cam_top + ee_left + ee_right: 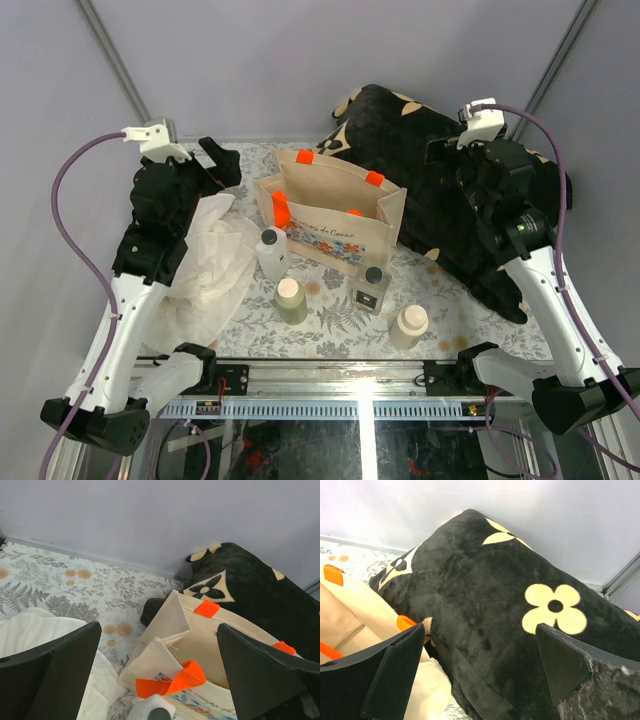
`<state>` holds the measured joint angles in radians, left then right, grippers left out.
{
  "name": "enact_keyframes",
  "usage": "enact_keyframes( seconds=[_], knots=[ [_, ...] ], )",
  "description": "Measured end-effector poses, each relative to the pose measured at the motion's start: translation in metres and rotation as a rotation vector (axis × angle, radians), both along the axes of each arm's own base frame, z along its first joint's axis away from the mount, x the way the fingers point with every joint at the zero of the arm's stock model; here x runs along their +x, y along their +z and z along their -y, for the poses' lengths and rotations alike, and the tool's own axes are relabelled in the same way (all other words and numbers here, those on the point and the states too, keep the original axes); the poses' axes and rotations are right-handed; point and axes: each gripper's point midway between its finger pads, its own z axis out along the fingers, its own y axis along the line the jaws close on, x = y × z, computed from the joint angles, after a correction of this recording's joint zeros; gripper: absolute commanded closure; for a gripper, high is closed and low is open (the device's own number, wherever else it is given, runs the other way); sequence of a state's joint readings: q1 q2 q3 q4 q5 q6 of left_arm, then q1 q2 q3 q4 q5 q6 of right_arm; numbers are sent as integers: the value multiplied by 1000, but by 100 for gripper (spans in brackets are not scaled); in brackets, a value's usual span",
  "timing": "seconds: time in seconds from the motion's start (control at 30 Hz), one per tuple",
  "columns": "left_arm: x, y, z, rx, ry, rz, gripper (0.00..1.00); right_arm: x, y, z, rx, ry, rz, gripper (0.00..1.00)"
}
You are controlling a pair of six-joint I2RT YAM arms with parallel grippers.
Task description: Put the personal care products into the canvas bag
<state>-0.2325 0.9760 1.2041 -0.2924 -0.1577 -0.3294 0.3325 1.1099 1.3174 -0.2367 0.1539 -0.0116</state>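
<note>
The beige bag (330,205), orange-handled and floral-banded with script too small to read, is standing upright by the cushion (400,130). The whitish bottle (271,252), olive bottle (290,301), glass bottle (372,289) and cream bottle (409,326) are standing just in front of it. The left gripper (157,645) and right gripper (480,635) are hovering with fingers apart.

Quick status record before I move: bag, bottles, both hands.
bag: canvas bag upright, mouth open
bottles inside bag: none seen
bottles outside: whitish bottle, olive bottle, glass bottle, cream bottle, all upright in front of the bag
left hand: open, empty, left of the bag
right hand: open, empty, over the black cushion
</note>
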Motion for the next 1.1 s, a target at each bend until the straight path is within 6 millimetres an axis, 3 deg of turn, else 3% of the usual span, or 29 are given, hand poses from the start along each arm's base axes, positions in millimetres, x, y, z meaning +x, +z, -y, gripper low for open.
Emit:
enact_keyframes(
  seconds=[0.1,0.23,0.37,0.47,0.6,0.73,0.8,0.87,0.97,1.1],
  knots=[
    [0,-1,-8,-56,59,-5,0,-2,-1,-3,0,22,-8,0],
    [-4,-13,-36,-189,255,-21,0,-4,-1,-7,0,43,-15,1],
    [-9,-24,-43,-172,280,-19,0,-4,-2,-6,-5,45,-19,1],
    [-3,-28,-35,-131,233,-44,0,-6,-5,-6,-10,45,-34,1],
    [17,-41,-8,-53,97,-159,0,-9,-2,-5,-13,45,-50,1],
    [32,-83,26,42,-74,-390,0,-9,4,-5,-11,43,-56,1],
    [24,-116,43,104,-141,-524,0,-10,4,-5,-13,42,-63,1],
    [3,-143,61,166,-212,-638,0,-10,3,-4,-15,41,-69,0],
    [-27,-156,75,224,-291,-723,0,-10,0,-4,-19,39,-80,1],
    [-59,-159,81,274,-350,-782,0,-7,-5,-5,-25,38,-98,0]
  ],
)
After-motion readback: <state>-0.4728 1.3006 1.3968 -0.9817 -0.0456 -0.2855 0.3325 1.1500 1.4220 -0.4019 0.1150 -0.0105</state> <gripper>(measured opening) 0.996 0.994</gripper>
